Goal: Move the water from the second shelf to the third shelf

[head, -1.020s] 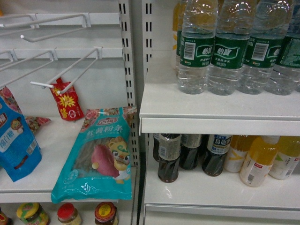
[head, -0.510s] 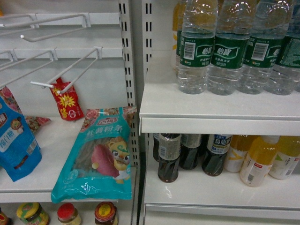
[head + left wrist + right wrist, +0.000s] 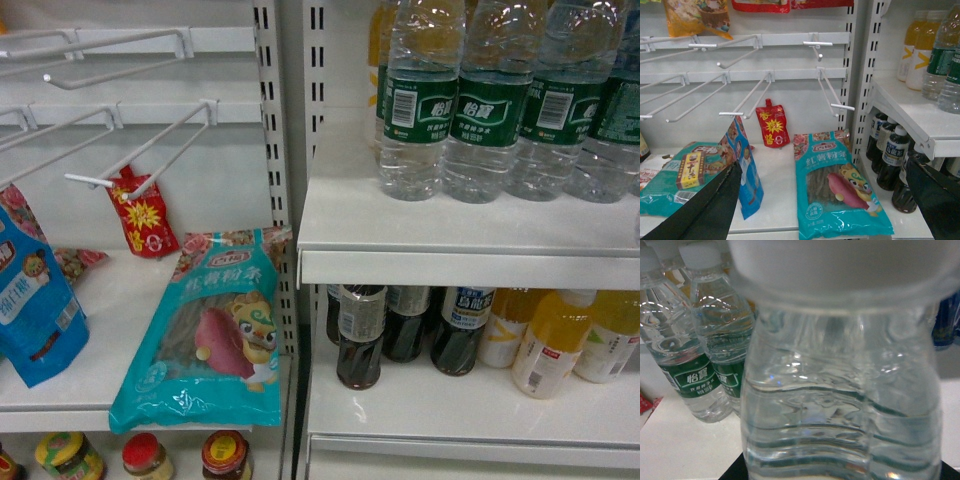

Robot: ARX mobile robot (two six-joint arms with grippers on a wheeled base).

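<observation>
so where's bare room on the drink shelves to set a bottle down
Lower shelf: bare strip along its front, ahead of the dark bottles and yellow bottles. Upper shelf: bare left end and front edge beside the water bottles. Behind both strips it is crowded.

Left tool (image 3: pixel 825 200): black fingers (image 3: pixel 705 210) spread wide at lower corners of left wrist view, nothing between. Right tool: black fingertips at bottom edge of right wrist view, either side of the near water bottle. Neither arm visible from head.
</observation>
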